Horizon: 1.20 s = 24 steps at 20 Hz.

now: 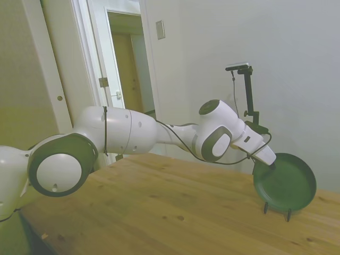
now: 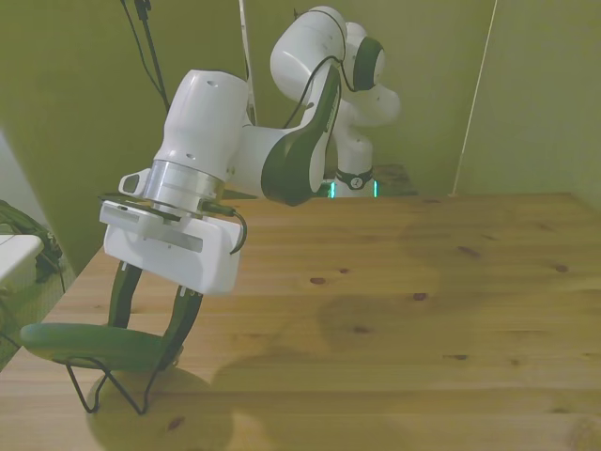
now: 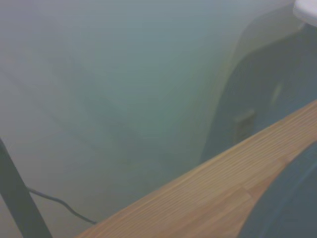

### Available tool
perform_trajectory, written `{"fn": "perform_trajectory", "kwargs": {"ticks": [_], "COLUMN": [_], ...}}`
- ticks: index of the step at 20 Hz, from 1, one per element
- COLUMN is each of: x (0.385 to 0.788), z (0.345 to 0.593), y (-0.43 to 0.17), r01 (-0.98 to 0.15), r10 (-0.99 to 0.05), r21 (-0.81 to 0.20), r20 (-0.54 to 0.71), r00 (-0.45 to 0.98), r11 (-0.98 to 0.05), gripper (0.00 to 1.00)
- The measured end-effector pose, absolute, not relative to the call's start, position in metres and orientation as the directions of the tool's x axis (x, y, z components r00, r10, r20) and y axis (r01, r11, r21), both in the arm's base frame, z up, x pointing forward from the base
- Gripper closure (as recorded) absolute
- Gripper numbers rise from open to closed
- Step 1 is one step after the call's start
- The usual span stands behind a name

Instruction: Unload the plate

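So the dark green plate (image 1: 287, 185) sits propped nearly upright in a thin black wire stand (image 2: 111, 385), close to the counter (image 1: 175, 212) edge at the front view's left. The hand (image 2: 150, 319) comes down over the plate's upper rim with its two fingers (image 2: 120, 293) spread apart, one on each side of the rim, not squeezed onto it as far as I can see. In the wrist view the plate's edge (image 3: 290, 208) is just a blurry dark shape beside the wood.

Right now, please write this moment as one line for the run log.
end effector: open, fingers either side of plate rim | plate: upright in wire stand, not lifted | table: wooden
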<state>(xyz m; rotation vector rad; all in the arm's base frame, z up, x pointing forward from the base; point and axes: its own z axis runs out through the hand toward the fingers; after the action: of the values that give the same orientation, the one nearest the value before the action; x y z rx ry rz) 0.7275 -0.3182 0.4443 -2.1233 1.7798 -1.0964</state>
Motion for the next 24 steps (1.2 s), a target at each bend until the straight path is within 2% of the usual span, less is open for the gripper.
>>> {"fn": "perform_trajectory", "kwargs": {"ticks": [24], "x": [0.7299], "z": [0.451], "y": [-0.3094], "r01": [-0.775], "r10": [-0.906], "r21": [-0.561], "r20": [0.421], "r00": [0.035], "r11": [-0.291], "gripper": [1.0]}}
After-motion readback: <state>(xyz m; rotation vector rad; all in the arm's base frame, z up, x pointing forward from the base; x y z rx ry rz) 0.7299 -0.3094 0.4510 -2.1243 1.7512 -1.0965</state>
